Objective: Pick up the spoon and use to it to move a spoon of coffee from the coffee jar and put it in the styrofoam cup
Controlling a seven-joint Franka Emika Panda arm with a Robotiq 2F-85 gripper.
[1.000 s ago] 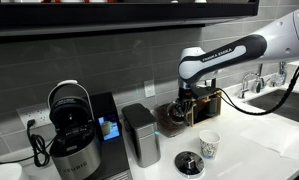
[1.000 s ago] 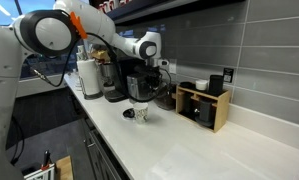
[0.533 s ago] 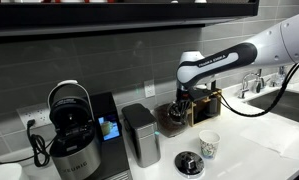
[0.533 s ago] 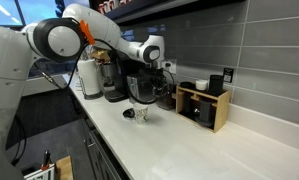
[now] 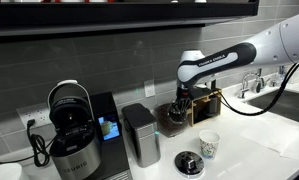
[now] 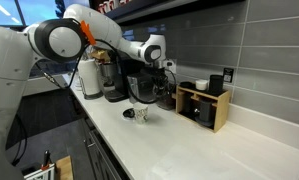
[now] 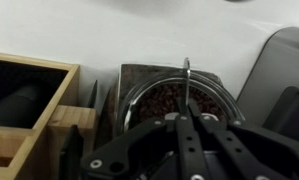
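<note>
My gripper [image 7: 187, 122] is shut on the thin handle of the silver spoon [image 7: 187, 85], which points out from the fingertips over the open mouth of the coffee jar [image 7: 159, 95]. Dark brown coffee fills the jar. The spoon's bowl end reaches the jar's far rim; I cannot tell if it touches the coffee. In both exterior views the gripper [image 5: 181, 100] [image 6: 161, 84] hangs just above the jar [image 5: 172, 118] [image 6: 161, 97]. The white styrofoam cup [image 5: 208, 145] [image 6: 140, 113] stands upright on the counter in front of the jar, apart from the gripper.
A grey metal canister [image 5: 140, 134] stands beside the jar, with a coffee machine [image 5: 73, 130] beyond it. A wooden box [image 5: 211, 106] [image 7: 24, 110] sits on the jar's other side. A flat dark disc [image 5: 189, 163] lies near the cup. A sink tap [image 5: 251, 82] is at the counter's far end.
The arm shifted slightly between one second and half a second ago, bringing the gripper a little lower and closer to the jar. Since then nothing has visibly moved.
</note>
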